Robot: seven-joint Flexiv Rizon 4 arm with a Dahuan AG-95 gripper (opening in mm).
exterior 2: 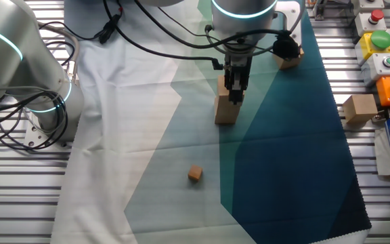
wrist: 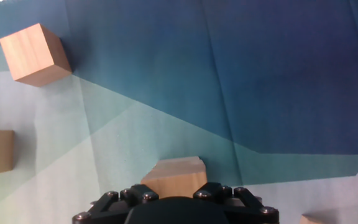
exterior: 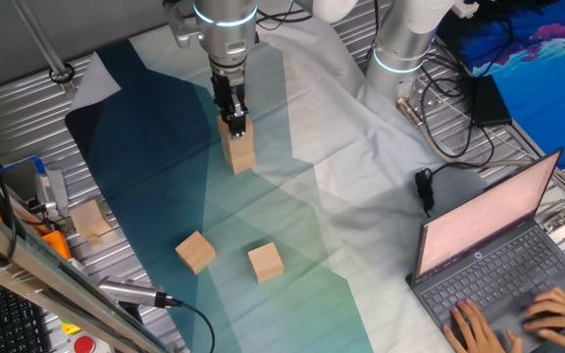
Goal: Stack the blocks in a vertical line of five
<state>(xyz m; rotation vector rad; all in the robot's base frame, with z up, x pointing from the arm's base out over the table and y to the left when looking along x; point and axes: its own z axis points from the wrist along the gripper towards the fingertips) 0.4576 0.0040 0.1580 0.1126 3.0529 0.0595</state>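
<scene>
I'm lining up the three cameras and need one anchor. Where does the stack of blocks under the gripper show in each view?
One fixed view: the stack stands upper centre on the cloth, the gripper on its top.
The other fixed view: the stack stands upper centre, right of the middle.
Hand view: only its top block shows, bottom centre, just above the fingers.
Shared landmark: the cloth's dark-blue to pale-green colour edge beside the stack.

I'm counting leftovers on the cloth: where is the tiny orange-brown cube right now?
In the other fixed view, the tiny cube lies alone on the pale part of the cloth, nearer the camera than the block stack under the gripper.
</scene>
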